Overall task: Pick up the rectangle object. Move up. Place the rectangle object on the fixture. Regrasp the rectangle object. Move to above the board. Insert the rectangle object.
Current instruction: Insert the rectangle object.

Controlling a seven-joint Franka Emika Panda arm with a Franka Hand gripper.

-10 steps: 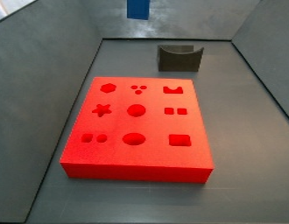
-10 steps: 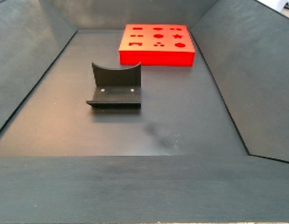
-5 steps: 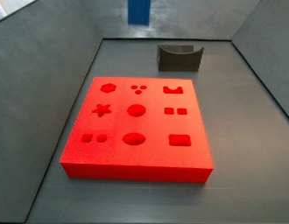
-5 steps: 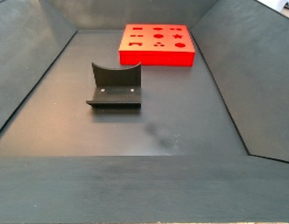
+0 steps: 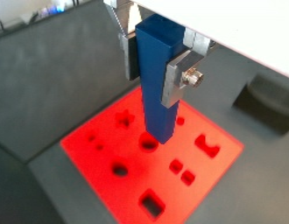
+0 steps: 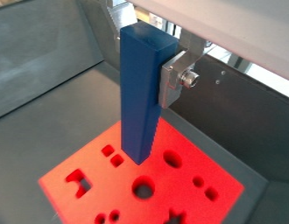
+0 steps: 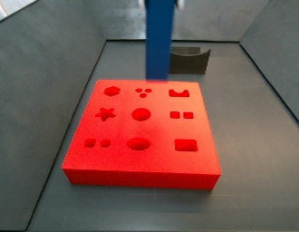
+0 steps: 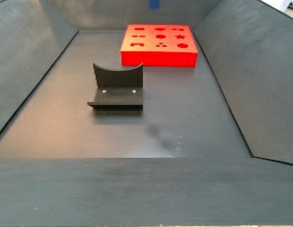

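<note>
So the rectangle object (image 5: pixel 158 83) is a plain blue bar, long and slim with flat faces and a squared-off end, no markings on it that I can see. It hangs upright, long axis pretty much vertical, and its lower end is up in the air over the board (image 5: pixel 106 144), not touching it. You get the same thing in both wrist views; the bar (image 6: pixel 141 92) fills the middle of the shot with red underneath.

The gripper (image 5: pixel 157 48) is clamped on the bar's upper part. A flat silver finger (image 5: pixel 179 77) presses against one side face, with a bolt head showing on it, and a second silver plate peeks out on the opposite side. Everything below the fingers is free bar, which is most of its length.

The board is bright red with a set of cutouts in its top: star, circles, small squares, a hexagon, a rectangle. In a side view the bar (image 7: pixel 160 38) comes down from the top edge and its lower end shows in front of the far edge of the board (image 7: pixel 85 163), with the dark fixture (image 7: pixel 192 60) just behind it on the grey floor. The fixture (image 8: pixel 115 87) sits well apart from the board (image 8: pixel 159 58), farther from that camera, with nothing resting in its curved notch.
</note>
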